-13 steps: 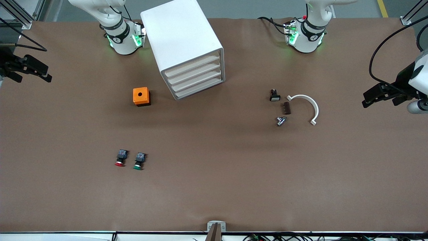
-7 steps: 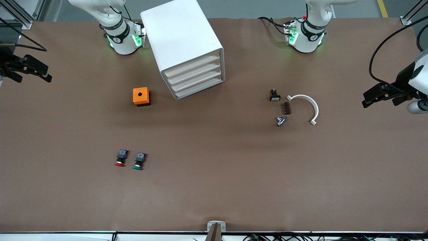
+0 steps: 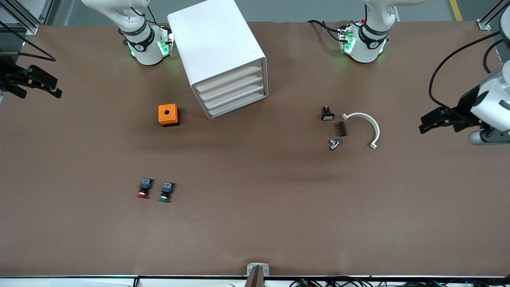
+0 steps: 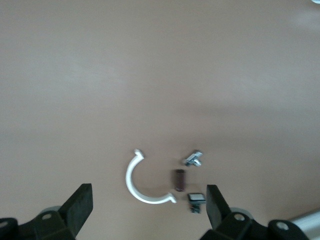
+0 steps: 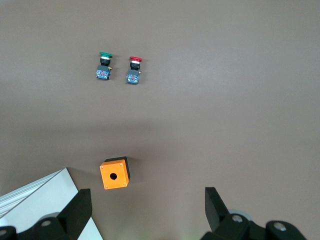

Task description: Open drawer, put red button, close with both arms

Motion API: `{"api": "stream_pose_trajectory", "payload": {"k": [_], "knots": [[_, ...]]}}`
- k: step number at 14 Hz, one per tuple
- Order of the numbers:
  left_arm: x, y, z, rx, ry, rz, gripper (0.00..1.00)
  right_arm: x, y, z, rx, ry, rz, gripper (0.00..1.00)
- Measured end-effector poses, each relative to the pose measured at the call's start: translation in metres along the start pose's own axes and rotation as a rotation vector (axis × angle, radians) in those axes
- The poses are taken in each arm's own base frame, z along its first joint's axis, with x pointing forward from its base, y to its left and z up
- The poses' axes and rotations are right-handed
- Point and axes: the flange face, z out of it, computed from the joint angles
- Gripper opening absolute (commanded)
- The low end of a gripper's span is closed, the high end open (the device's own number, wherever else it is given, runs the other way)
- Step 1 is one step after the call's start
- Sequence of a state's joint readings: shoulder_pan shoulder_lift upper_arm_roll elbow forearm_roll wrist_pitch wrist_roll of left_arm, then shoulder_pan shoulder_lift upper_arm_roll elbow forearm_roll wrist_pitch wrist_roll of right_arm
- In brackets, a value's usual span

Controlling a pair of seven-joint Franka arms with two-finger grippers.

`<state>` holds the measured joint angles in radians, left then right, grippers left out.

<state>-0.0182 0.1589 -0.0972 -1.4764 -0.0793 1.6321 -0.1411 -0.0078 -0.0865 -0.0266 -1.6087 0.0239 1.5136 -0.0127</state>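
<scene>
The white cabinet (image 3: 217,48) stands near the robots' bases, and its stacked drawer fronts (image 3: 233,93) are all pushed in. The red button (image 3: 142,189) lies on its side, nearer the front camera, toward the right arm's end, red cap (image 5: 135,59) showing in the right wrist view. My right gripper (image 3: 55,88) hangs open over the table edge at its own end, its jaws (image 5: 147,197) holding nothing. My left gripper (image 3: 428,124) is open and empty too, over the table at the other end, with the small parts seen between its jaws (image 4: 147,195).
A green-capped button (image 3: 165,192) lies beside the red one. An orange box with a hole (image 3: 168,115) sits beside the cabinet. A white curved clip (image 3: 368,127), a black-and-white switch part (image 3: 327,114), a brown piece (image 3: 342,128) and a metal piece (image 3: 334,144) lie toward the left arm's end.
My left gripper has shifted inward over the table toward the white curved clip. The right arm and all the objects have stayed still.
</scene>
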Motion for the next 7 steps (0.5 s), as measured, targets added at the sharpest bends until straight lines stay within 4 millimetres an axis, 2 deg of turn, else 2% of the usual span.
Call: {"api": "stream_pose_trajectory", "payload": {"k": [3, 5, 7], "knots": [[0.006, 0.06, 0.055, -0.019, -0.095, -0.017, 1.0, 0.0, 0.0, 0.0, 0.0, -0.001, 0.001, 1.0], [0.003, 0.11, 0.094, 0.0, -0.147, -0.051, 1.0, 0.0, 0.0, 0.001, 0.0, -0.002, 0.001, 1.0], [-0.005, 0.153, 0.125, 0.02, -0.182, -0.091, 1.0, 0.0, 0.001, 0.001, 0.0, -0.003, 0.001, 1.0]]}}
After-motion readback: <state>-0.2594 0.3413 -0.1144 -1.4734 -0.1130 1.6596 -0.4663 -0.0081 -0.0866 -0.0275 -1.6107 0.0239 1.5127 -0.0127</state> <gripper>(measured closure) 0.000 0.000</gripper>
